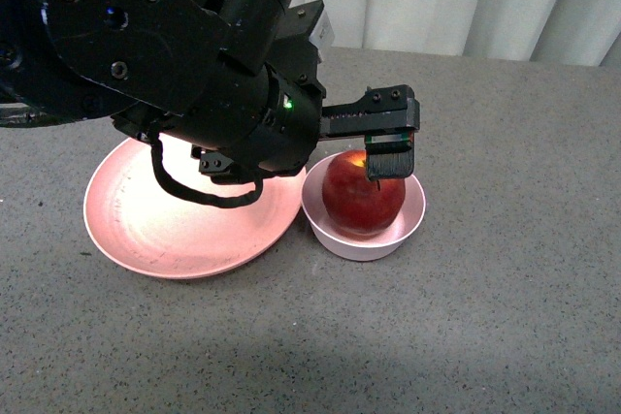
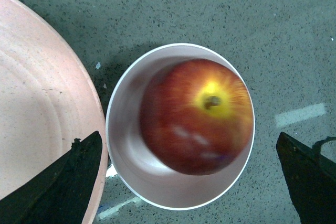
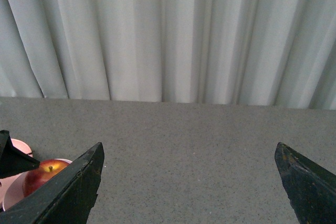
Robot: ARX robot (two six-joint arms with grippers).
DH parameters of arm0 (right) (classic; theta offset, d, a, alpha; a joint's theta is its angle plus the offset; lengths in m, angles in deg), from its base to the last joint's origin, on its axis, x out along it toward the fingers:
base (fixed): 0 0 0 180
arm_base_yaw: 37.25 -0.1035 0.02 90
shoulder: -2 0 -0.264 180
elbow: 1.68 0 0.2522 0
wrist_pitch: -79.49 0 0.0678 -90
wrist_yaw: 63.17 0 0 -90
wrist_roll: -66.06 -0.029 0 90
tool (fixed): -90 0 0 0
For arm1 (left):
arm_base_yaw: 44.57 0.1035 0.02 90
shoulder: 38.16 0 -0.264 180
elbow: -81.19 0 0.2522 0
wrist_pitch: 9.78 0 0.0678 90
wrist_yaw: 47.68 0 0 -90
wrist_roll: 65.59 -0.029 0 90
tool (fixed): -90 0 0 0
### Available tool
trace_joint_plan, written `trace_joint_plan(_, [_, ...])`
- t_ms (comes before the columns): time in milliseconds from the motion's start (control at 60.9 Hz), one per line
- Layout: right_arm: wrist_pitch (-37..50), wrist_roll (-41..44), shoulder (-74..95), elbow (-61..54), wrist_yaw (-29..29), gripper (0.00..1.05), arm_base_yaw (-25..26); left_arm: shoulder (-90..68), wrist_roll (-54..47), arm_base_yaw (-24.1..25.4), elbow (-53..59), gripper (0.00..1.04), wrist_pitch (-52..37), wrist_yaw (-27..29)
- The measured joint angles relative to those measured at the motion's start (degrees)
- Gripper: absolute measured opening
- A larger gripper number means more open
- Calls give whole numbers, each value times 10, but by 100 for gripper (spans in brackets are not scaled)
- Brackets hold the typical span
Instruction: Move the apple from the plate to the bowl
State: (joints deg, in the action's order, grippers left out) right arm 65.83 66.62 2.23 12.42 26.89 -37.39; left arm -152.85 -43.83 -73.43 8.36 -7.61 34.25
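Observation:
The dark-red apple (image 1: 361, 196) with its yellow stem patch sits inside the small pale pink bowl (image 1: 414, 220). Just left of the bowl lies the wide salmon-pink plate (image 1: 165, 220), with nothing on it. My left gripper (image 1: 380, 157) hovers right over the apple, open and holding nothing. The left wrist view looks straight down on the apple (image 2: 194, 124) in the bowl (image 2: 123, 156), with the gripper (image 2: 189, 137) spread wider than the bowl and the plate (image 2: 37, 114) beside it. Off to the side, my right gripper (image 3: 189, 150) is open over bare table, and the apple (image 3: 44, 174) shows at the edge of its view.
The left arm (image 1: 146, 46) reaches across above the plate. The table (image 1: 505, 317) is grey and speckled. A pale curtain (image 3: 168, 35) hangs behind the table's far edge.

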Motion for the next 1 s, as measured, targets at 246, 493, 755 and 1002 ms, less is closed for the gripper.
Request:
trace_joint_plan(246, [0, 0, 0, 0, 0, 95, 0, 88, 28, 40, 100, 98, -83, 33])
trace_joint_plan(493, [0, 0, 0, 0, 0, 95, 0, 209, 34, 102, 249, 98, -177, 135])
trace_joint_plan(755, [0, 0, 0, 0, 0, 95, 0, 222, -170, 151, 439, 62, -622, 213])
trace_joint_plan(1002, [0, 0, 0, 0, 0, 95, 0, 365, -207, 198, 518, 15, -580, 169])
